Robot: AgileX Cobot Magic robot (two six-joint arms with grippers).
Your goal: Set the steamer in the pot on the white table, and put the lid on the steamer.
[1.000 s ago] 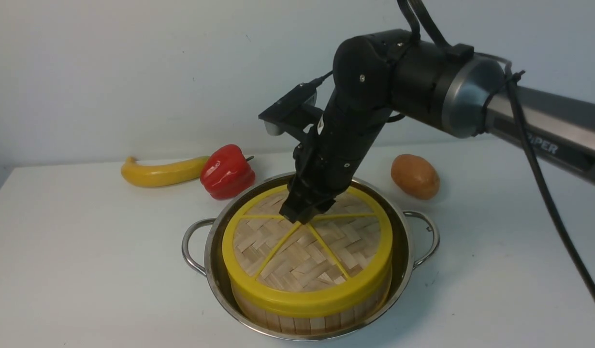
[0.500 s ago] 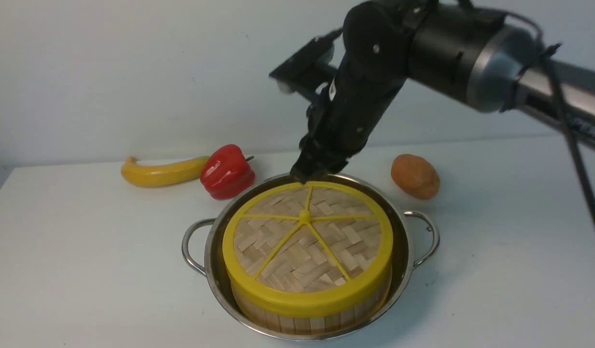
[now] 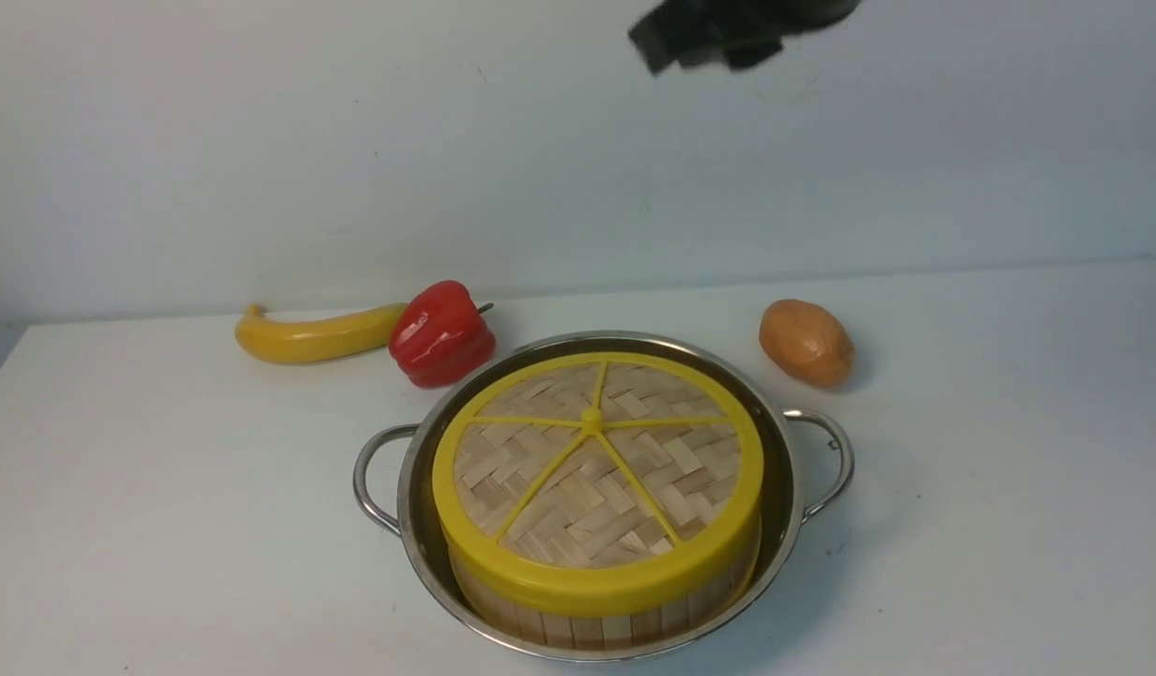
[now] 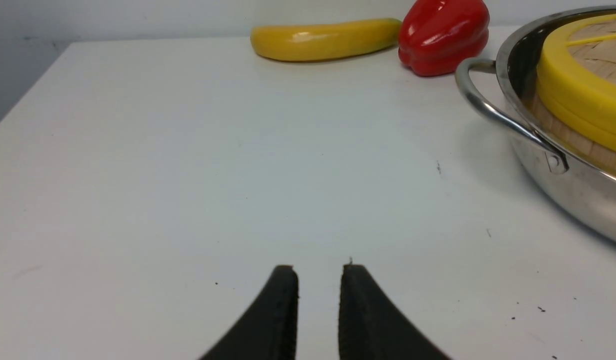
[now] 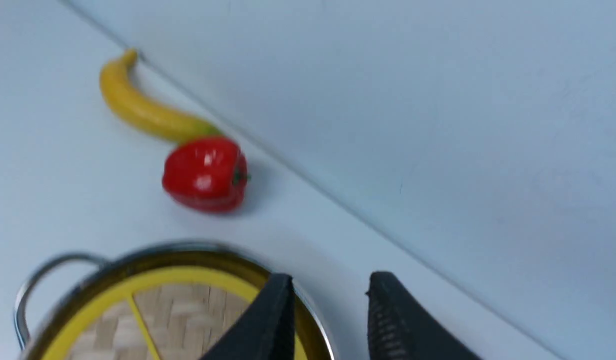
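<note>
The shiny steel pot (image 3: pixel 792 441) stands on the white table (image 3: pixel 164 507). Inside it sits the bamboo steamer (image 3: pixel 596 627), of which only the slatted side wall shows. The woven lid (image 3: pixel 578 507) with its yellow rim and spokes lies flat on top of the steamer and hides its inside. My right gripper (image 5: pixel 330 277) hangs high above the pot's far rim (image 5: pixel 187 246), open and empty; in the front view only a blurred black piece of that arm (image 3: pixel 709 38) shows at the top edge. My left gripper (image 4: pixel 319 272) hovers low over bare table to the left of the pot (image 4: pixel 563 195), its fingers slightly apart with nothing between them.
A yellow banana (image 3: pixel 315 335) and a red bell pepper (image 3: pixel 441 333) lie behind the pot on the left, near the table's back edge and the wall. A brown potato (image 3: pixel 807 342) lies behind the pot on the right.
My right gripper has let go of the lid's centre knob and risen almost out of the front view, its jaws widening. The lid stays on the steamer. The left gripper has not moved.
</note>
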